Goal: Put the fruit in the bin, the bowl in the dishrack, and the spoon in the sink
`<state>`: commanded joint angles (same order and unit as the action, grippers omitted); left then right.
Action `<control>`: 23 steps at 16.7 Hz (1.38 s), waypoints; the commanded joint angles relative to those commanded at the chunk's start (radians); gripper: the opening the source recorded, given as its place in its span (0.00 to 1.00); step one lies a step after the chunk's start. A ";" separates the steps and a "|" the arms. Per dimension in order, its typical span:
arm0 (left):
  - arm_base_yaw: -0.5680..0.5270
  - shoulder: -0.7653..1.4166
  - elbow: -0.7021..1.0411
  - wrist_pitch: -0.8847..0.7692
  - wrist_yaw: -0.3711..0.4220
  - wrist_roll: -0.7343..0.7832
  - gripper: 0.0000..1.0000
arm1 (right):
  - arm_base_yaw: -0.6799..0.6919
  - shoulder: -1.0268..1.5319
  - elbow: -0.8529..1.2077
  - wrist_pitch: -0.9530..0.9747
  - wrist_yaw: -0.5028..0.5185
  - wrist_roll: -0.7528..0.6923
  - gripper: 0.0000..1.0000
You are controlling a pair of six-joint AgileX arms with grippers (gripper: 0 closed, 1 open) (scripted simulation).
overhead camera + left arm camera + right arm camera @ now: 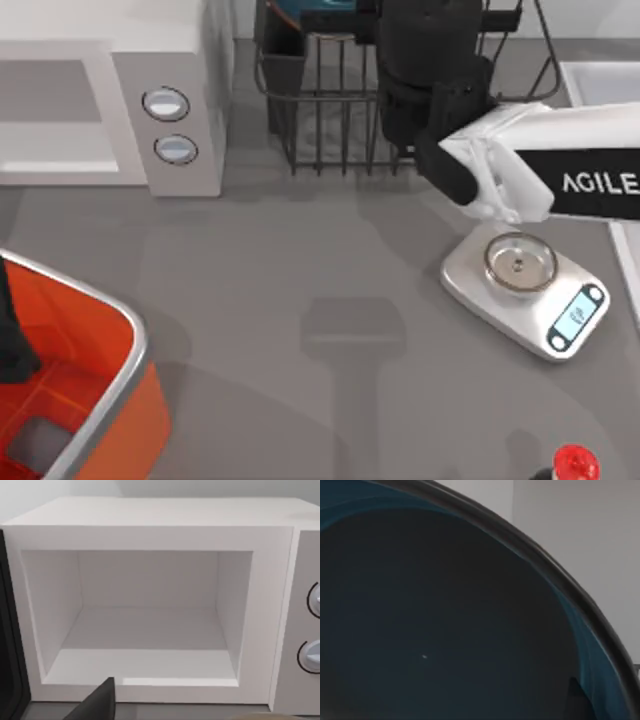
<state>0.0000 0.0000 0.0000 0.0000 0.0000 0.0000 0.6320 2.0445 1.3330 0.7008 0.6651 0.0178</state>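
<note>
The bowl's (445,630) dark inside lay right up against the right wrist camera, with a dark finger (577,700) at its rim. The right gripper (420,75) hung over the dishrack (330,110); whether its jaws gripped the bowl could not be told. A tilted release could catch the bars and tip it. The left arm (10,340) sat parked by the bin (100,400).

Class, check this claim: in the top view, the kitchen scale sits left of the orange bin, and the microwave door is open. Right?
Not quite. The top view shows the kitchen scale to the right of the orange bin, not left. The microwave is indeed open.
</note>
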 joint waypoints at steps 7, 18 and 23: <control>0.000 0.000 0.000 0.000 0.000 0.000 1.00 | 0.000 0.000 0.000 0.000 0.000 0.000 0.53; 0.000 0.000 0.000 0.000 0.000 0.000 1.00 | 0.000 0.000 0.000 0.000 0.000 0.000 1.00; 0.000 0.000 0.000 0.000 0.000 0.000 1.00 | 0.002 0.000 0.000 0.000 0.000 0.000 1.00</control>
<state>0.0000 0.0000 0.0000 0.0000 0.0000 0.0000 0.6342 2.0441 1.3332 0.7006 0.6653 0.0178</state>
